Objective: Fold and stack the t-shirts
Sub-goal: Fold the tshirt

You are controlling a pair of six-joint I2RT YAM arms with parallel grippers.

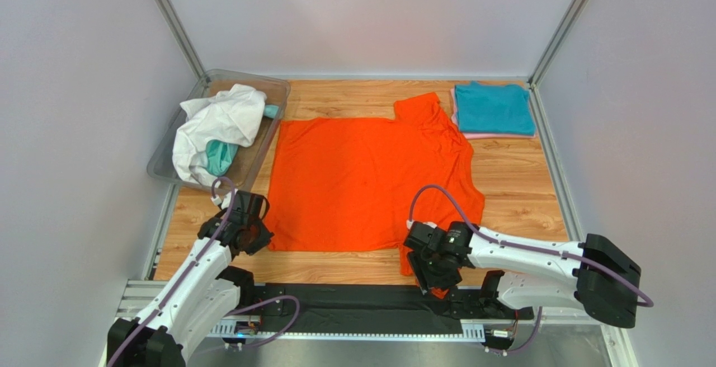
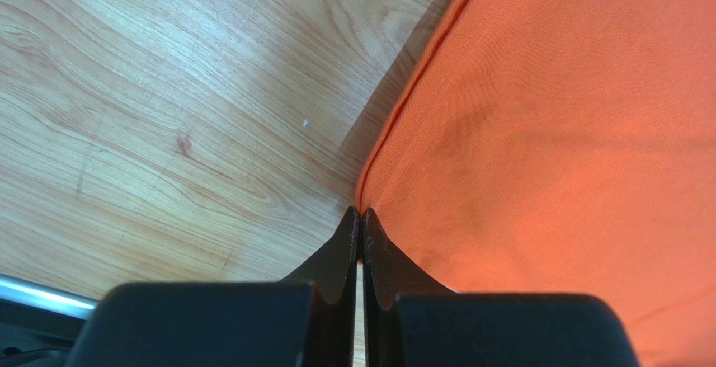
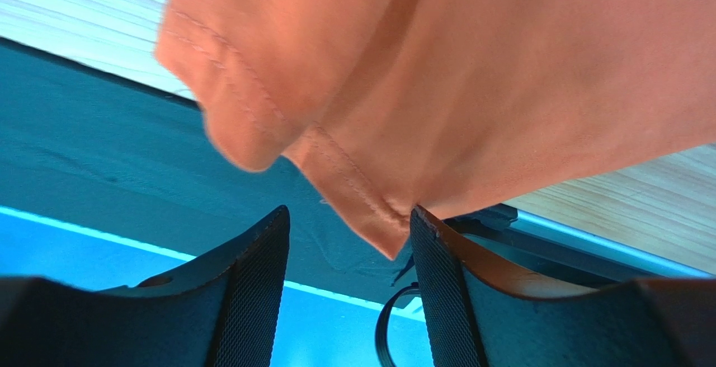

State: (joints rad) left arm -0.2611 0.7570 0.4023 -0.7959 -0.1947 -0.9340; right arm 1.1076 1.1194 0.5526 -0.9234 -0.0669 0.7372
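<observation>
Orange t-shirt (image 1: 361, 182): spread flat, frame centre, ready for fold. Left gripper (image 2: 360, 216): jaws shut, pinching lower-left hem corner, likely as hold for lift. Right gripper (image 3: 349, 216): jaws half-open astride lower-right hem, not yet clamped.

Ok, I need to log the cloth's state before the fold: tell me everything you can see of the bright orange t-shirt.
The bright orange t-shirt is soft plain cloth with stitched hems, spread mostly flat on the wooden table, its right side rumpled. The left gripper, shut, meets its near-left hem edge; a near-right hem corner hangs between the open fingers of the right gripper.
</observation>
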